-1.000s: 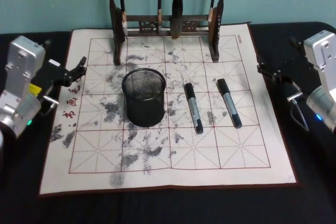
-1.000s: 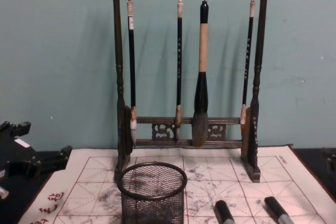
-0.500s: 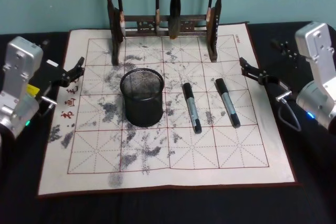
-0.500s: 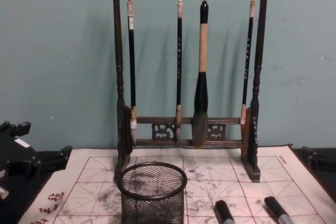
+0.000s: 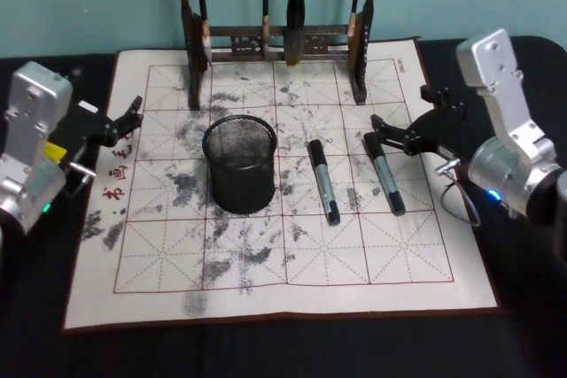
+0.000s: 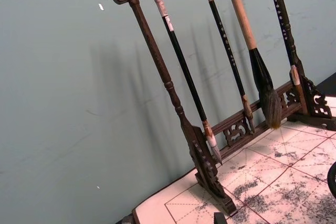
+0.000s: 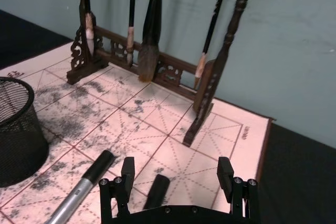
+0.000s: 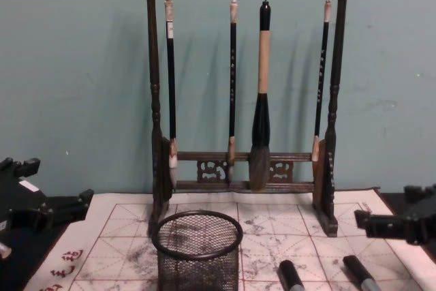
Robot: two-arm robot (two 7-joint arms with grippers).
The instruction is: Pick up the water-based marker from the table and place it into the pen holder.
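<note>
Two black-and-grey water-based markers lie on the cream mat, one in the middle and one further right. The black mesh pen holder stands left of them. My right gripper is open and hovers over the far black end of the right marker. In the right wrist view that marker's end lies between the spread fingers, apart from them, with the other marker and the pen holder beside it. My left gripper rests open at the mat's left edge.
A tall dark wooden brush rack with several hanging brushes stands along the mat's far edge, behind the pen holder and markers. Black tabletop surrounds the mat. The nearest strip of the mat holds only ink smudges.
My right arm has swung in from the table's right side over the mat, and its open gripper now sits above the right marker's far end. The left arm has stayed put.
</note>
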